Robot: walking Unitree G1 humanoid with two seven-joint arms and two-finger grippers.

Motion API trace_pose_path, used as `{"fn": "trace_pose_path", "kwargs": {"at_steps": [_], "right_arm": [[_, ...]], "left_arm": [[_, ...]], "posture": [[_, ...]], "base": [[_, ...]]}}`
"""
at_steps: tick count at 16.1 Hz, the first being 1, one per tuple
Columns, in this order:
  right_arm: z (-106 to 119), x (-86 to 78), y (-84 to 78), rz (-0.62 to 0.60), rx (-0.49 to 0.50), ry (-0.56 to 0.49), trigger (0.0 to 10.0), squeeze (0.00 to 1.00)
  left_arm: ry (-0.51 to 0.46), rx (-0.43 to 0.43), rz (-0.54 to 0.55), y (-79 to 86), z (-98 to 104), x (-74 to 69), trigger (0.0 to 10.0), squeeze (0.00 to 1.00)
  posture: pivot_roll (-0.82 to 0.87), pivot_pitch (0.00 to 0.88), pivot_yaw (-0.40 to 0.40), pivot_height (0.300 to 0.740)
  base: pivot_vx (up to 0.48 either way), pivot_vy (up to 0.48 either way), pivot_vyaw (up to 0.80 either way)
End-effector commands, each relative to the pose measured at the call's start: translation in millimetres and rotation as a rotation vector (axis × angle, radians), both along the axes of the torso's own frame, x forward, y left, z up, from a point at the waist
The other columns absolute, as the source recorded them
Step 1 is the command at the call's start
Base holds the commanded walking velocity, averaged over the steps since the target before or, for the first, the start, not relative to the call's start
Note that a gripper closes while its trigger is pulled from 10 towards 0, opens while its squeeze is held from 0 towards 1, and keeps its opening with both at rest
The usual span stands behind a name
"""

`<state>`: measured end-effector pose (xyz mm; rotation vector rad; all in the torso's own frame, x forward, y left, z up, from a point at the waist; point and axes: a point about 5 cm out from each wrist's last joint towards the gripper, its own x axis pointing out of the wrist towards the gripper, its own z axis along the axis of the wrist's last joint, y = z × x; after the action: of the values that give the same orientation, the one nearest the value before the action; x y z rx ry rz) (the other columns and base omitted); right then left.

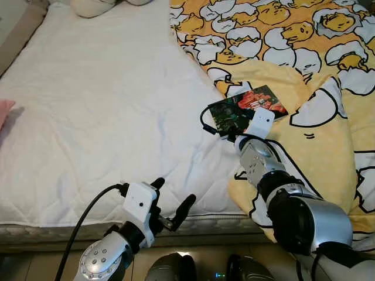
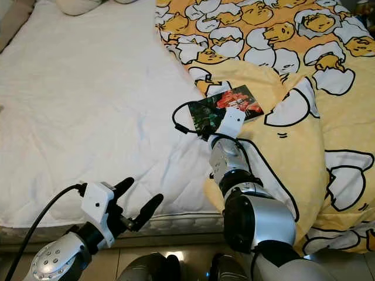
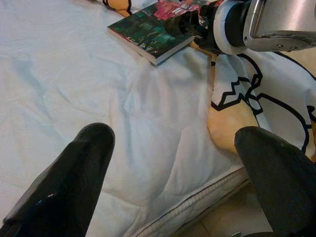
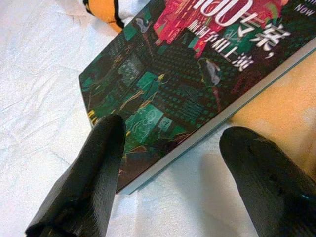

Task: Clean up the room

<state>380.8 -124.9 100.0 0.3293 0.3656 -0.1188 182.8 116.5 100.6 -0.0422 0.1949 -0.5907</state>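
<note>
1. Right gripper [image 4: 168, 163] wide open, reached out over the bed, fingers straddling the near corner of a book [image 4: 197, 64]: one fingertip [image 4: 106, 143] resting over the cover's corner, the other off the edge above white sheet and yellow fabric. Nothing clamped yet.
2. Right under and just ahead of it, that book [image 1: 248, 107]: dark green and red cover with printed characters, lying flat, half on the quilt and half on the white mattress [image 1: 99, 117].
3. Beyond and to the right of that gripper, a yellow quilt [image 1: 304, 58] printed with cartoon eggs, spread over the right part of the bed and draping off the near edge.
4. Left gripper [image 1: 176, 213] hovering above the near edge of the mattress, well apart from the book, fingers spread and empty.
5. Far off to its left, a bit of something pink [image 1: 4, 111] at the bed's edge; up at the head end, a cream pillow-like lump [image 1: 94, 7].
</note>
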Motion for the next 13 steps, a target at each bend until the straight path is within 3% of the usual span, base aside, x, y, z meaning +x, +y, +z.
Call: {"fn": "trace_pose_path", "kwargs": {"at_steps": [1,2,3,4,6,7,10,11,13], "right_arm": [[-9.1,-5.0,3.7,0.013,-0.034,0.039,10.0,0.0],[-11.4,-6.1,1.6,-0.006,-0.017,0.053,3.3,0.0],[-13.5,-7.2,-0.1,-0.023,0.0,0.066,3.3,0.0],[-18.4,-9.7,-1.8,-0.043,0.048,0.09,0.0,0.0],[-19.5,-10.3,-3.1,-0.046,0.062,0.092,0.0,0.0],[-17.5,-9.2,-3.7,-0.029,0.024,0.079,0.0,0.0],[10.2,3.6,0.4,0.114,-0.273,-0.097,0.0,0.0],[15.8,5.3,-0.7,0.144,-0.338,-0.145,10.0,0.0],[25.9,3.7,-17.4,0.12,-0.428,-0.294,10.0,0.0]], "left_arm": [[0.003,0.018,0.006,2.7,0.4,-2.7,10.0,0.0],[0.002,0.015,0.005,2.1,0.7,-2.0,10.0,0.0],[0.002,0.015,0.005,1.8,0.8,-1.6,10.0,0.0],[0.001,0.014,0.003,1.2,0.7,-0.9,10.0,0.0],[-0.002,0.013,0.003,1.1,1.0,0.2,10.0,0.0],[-0.004,0.016,0.006,1.1,0.6,1.9,10.0,0.0],[-0.033,0.006,0.04,-2.1,-1.3,17.5,10.0,0.0],[-0.048,0.005,0.055,-3.8,-2.3,27.3,10.0,0.0],[-0.08,-0.015,0.129,-1.1,1.3,47.6,10.0,0.0]], "posture": [[0.15,0.168,0.143,0.74],[0.14,0.172,0.143,0.74],[0.14,0.172,0.143,0.74],[0.14,0.175,0.143,0.74],[0.14,0.177,0.142,0.74],[0.14,0.177,0.139,0.74],[0.08,0.132,0.105,0.74],[0.05,0.096,0.09,0.74],[-0.01,0.027,0.07,0.74]], "base": [[0.0,0.0,0.0],[0.0,0.0,0.0],[0.0,0.0,0.0],[0.0,0.0,0.0],[0.0,0.0,0.0],[0.0,0.0,0.0],[0.0,0.0,0.0],[0.0,0.0,0.0],[0.0,0.0,0.0]]}}
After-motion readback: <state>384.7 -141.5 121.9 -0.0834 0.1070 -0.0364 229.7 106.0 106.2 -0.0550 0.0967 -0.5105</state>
